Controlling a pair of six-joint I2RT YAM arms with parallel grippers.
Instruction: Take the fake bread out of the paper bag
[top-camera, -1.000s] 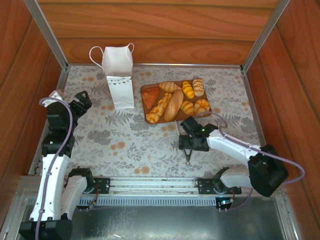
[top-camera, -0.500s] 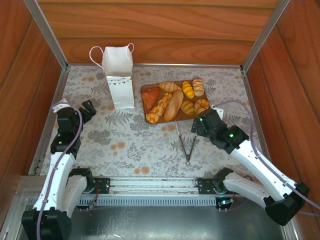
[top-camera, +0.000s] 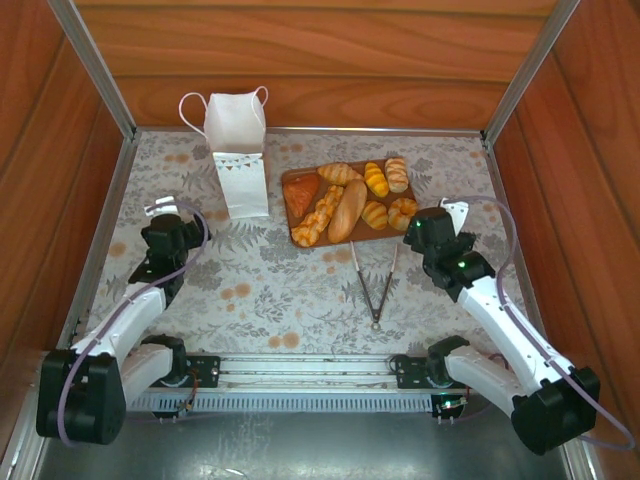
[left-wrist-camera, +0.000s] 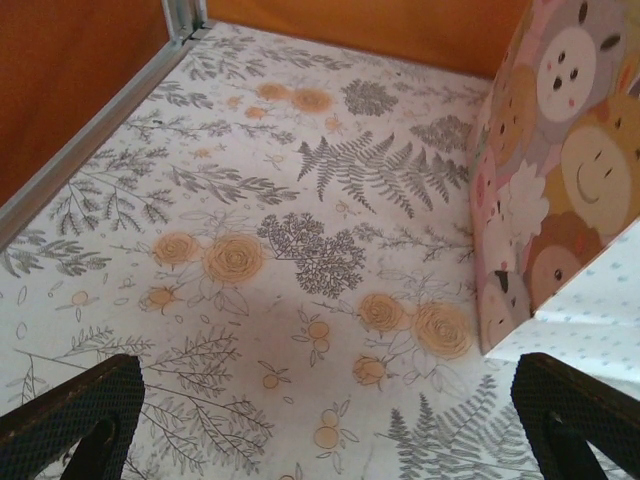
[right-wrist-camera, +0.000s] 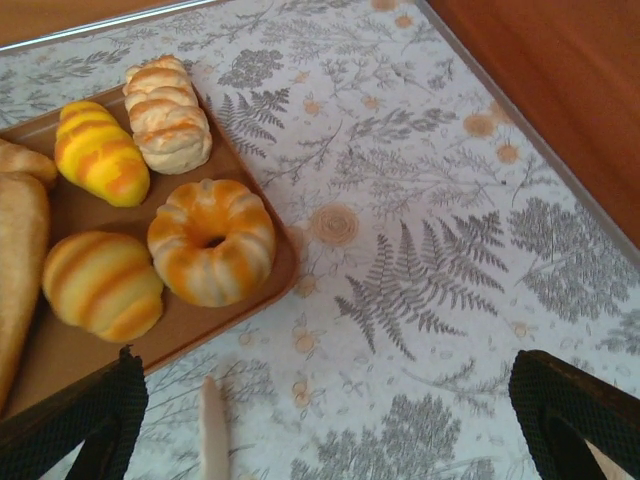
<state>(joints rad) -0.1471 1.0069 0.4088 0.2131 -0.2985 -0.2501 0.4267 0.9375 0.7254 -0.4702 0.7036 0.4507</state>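
Observation:
The white paper bag (top-camera: 237, 170) stands at the back left, pennants on its front, and its inside is hidden. Its side with cartoon animal faces (left-wrist-camera: 555, 190) fills the right of the left wrist view. Several pieces of fake bread (top-camera: 350, 205) lie on a brown board (top-camera: 300, 215) to the bag's right. A ring loaf (right-wrist-camera: 210, 240), striped rolls (right-wrist-camera: 100, 285) and a pale ridged roll (right-wrist-camera: 167, 113) are close up. My left gripper (top-camera: 178, 228) (left-wrist-camera: 320, 440) hangs open over bare table, left of the bag. My right gripper (top-camera: 430, 225) (right-wrist-camera: 320, 430) is open beside the board's right corner.
Metal tongs (top-camera: 375, 285) lie on the floral tablecloth in front of the board, their tip (right-wrist-camera: 213, 430) near my right gripper. Wooden walls and aluminium rails (top-camera: 100, 250) close in the table on three sides.
The right gripper has moved from above the tongs to the right and back, beside the board. The left gripper has moved nearer and to the right. Tongs, bag and bread stayed put.

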